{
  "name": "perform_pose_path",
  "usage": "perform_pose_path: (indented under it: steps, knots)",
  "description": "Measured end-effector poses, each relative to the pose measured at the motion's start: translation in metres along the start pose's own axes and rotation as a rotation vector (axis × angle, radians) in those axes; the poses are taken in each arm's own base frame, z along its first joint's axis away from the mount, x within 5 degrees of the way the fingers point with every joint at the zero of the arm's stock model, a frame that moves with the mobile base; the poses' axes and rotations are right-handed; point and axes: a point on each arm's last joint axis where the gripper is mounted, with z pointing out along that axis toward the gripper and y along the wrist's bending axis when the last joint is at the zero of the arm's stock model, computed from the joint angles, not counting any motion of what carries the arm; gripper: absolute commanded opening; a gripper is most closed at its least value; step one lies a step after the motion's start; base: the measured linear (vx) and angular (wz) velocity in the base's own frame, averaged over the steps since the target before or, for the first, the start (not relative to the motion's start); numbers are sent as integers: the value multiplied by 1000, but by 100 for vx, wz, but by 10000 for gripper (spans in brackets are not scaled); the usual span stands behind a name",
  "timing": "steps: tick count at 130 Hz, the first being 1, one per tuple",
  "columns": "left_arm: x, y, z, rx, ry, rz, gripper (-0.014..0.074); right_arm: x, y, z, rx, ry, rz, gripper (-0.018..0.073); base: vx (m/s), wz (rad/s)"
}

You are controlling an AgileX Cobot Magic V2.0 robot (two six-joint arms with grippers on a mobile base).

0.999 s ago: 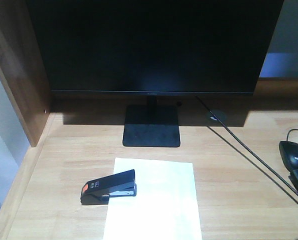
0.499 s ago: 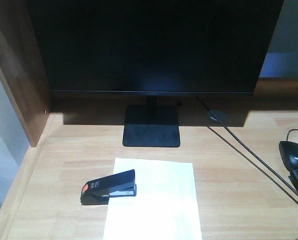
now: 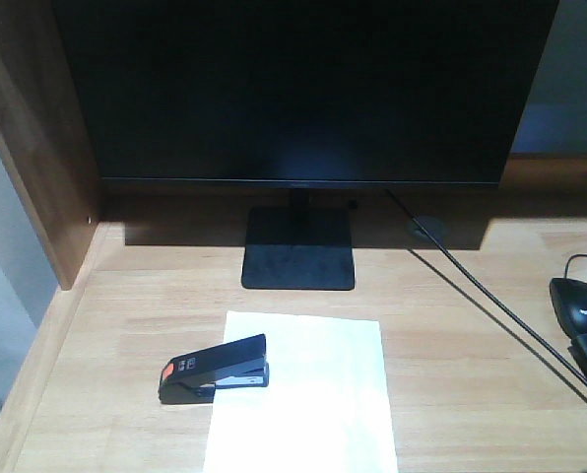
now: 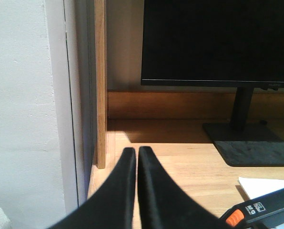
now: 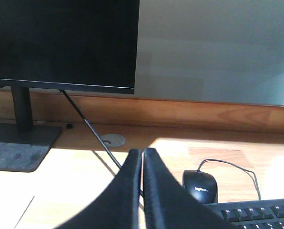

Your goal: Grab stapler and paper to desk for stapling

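Observation:
A small black stapler (image 3: 215, 369) with an orange-red end lies across the left edge of the white paper (image 3: 308, 394), which rests flat on the light wood desk (image 3: 126, 315) in front of the monitor stand. The stapler's orange end (image 4: 235, 217) and a corner of the paper (image 4: 266, 185) show at the lower right of the left wrist view. My left gripper (image 4: 136, 150) is shut and empty, above the desk's left edge, left of the stapler. In its own wrist view, my right gripper (image 5: 142, 151) is shut and empty over the desk's right part. Neither gripper appears in the front view.
A black monitor (image 3: 303, 89) on a square stand (image 3: 298, 258) fills the back. Its cable (image 3: 471, 286) runs toward the front right. A black mouse (image 3: 577, 304) and a keyboard (image 5: 256, 214) sit at the right. A dark wood side panel (image 3: 37, 148) bounds the left.

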Motion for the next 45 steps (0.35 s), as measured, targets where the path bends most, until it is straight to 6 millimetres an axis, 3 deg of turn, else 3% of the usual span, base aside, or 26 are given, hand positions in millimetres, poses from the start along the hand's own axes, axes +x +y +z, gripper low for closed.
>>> perform_pose_path:
  steps: [45]
  knots:
    - [0, 0, 0, 0, 0, 0, -6, 0, 0, 0, 0, 0, 0, -7, 0, 0]
